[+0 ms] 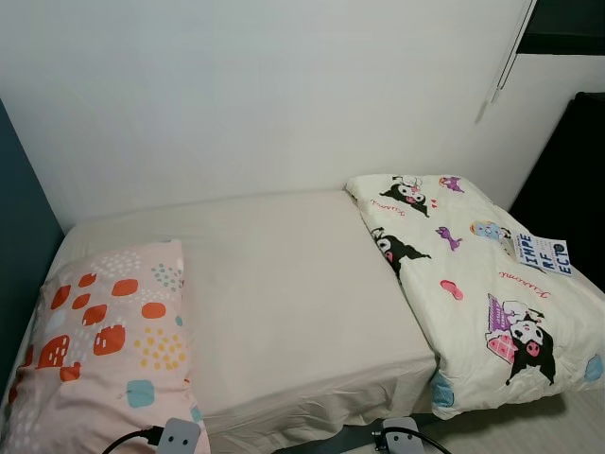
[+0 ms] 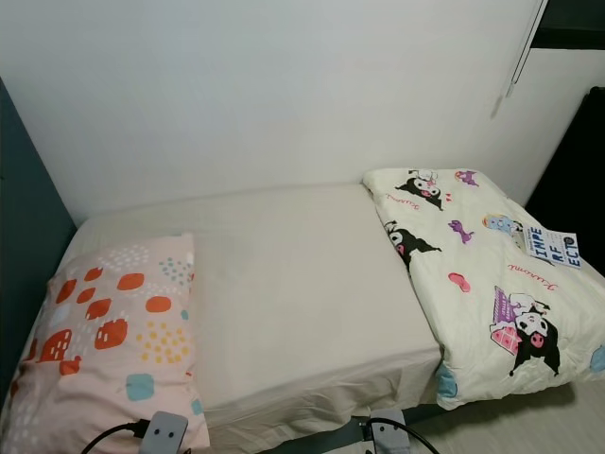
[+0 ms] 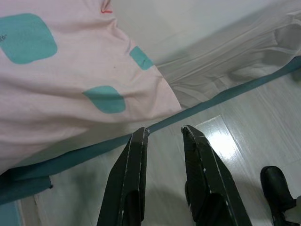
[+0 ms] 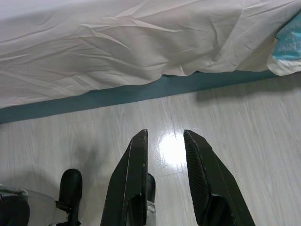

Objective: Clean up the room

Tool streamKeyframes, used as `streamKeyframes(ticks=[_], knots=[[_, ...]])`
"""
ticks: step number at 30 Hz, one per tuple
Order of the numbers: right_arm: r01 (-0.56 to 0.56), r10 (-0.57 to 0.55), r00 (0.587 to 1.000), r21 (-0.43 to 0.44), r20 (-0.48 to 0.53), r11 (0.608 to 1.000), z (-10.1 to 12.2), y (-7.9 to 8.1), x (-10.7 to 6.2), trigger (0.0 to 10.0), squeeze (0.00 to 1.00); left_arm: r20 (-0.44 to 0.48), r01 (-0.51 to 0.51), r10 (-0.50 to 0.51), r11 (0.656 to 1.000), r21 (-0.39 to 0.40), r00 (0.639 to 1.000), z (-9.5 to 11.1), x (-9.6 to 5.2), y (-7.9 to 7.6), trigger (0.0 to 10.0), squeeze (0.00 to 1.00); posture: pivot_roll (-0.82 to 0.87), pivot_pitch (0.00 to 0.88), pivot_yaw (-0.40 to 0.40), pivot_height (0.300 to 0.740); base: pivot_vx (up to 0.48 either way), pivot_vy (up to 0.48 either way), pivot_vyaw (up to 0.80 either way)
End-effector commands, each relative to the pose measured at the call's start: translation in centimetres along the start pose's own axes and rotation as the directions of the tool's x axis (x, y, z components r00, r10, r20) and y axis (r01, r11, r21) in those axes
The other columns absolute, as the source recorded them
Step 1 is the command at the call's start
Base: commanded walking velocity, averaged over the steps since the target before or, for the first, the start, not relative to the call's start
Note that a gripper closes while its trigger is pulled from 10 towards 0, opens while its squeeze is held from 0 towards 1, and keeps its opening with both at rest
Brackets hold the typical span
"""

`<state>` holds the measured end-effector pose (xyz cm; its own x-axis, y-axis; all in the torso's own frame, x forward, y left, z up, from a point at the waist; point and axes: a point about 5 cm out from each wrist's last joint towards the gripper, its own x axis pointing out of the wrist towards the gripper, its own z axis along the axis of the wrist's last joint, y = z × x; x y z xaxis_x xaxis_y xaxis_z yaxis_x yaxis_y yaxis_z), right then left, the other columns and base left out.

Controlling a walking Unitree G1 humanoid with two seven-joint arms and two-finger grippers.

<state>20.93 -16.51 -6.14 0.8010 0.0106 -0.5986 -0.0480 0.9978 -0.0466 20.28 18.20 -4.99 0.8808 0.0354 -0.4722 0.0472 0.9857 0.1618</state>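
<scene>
A bed (image 1: pixel 284 284) with a plain cream sheet stands against a white wall, a pink pillow (image 1: pixel 109 350) with orange and teal patches lying at the robot's left end and a cartoon-print quilt (image 1: pixel 473 284) folded over the right end, its lower corner hanging off the mattress edge. A small printed card (image 1: pixel 544 253) rests on the quilt near the far right. Both arms hang low beside the bed frame — the left tool (image 3: pixel 164 134) points at the wooden floor (image 4: pixel 235 132) just under the pillow's overhanging corner, its two black fingers parted with nothing between them; the right tool (image 4: pixel 164 136) hovers over the floor below the rumpled sheet edge, likewise open and empty. The step in hand looks like tidying the bedding — doing it well probably means lifting the quilt by its hanging corner, drawing it evenly across the bare sheet, and squaring the pillow at the head without dragging the sheet loose.
</scene>
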Motion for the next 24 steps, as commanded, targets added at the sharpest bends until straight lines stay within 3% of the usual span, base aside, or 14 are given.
streamKeyframes(ticks=[1, 24], knots=[[0.007, -0.007, 1.000, -0.001, -0.030, 1.000, -0.76, -0.12, -0.27, 10.0, 0.00, -0.034, 0.010, -0.010, 1.000, -0.001, 0.999, -0.82, -0.41, -0.20, 10.0, 0.00, 0.03, 0.082, -0.057, 0.740, 0.000, 0.000, 0.00], [-0.016, 0.016, 1.000, -0.011, -0.027, 1.000, -0.66, 0.18, -0.21, 10.0, 0.00, -0.024, 0.015, -0.015, 1.000, -0.001, 1.000, -0.70, -0.43, -0.43, 10.0, 0.00, 0.04, 0.065, -0.063, 0.740, 0.000, 0.000, 0.00]])
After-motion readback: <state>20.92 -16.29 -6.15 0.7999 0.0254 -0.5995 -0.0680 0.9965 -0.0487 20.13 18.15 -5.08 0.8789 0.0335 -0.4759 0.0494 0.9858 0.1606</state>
